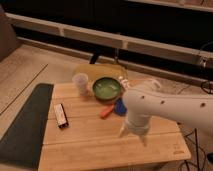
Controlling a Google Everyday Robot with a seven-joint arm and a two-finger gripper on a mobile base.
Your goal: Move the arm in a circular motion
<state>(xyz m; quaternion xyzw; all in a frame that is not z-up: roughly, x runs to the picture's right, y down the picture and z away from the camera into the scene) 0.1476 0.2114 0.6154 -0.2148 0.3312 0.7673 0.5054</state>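
Camera view has the front of the wooden table (pixel 90 147) closest to us. The hand (pixel 133 138) hangs well above the right part of the table and points down. Its two fingers are spread apart, and there is nothing between them. The hand is on the end of the arm (pixel 172 107), which is big and white and comes in from the right side.

A bit farther back lie a small black box (pixel 61 115), an orange thing (pixel 105 111) and a blue thing (pixel 120 106) that the arm partly hides. Behind those sit a green bowl (pixel 107 88) and a clear cup (pixel 80 83).

I think the arm is partway round its circle, at the part near us. Next it should swing round in a smooth curve. It must go high enough not to bump the bowl or the cup.
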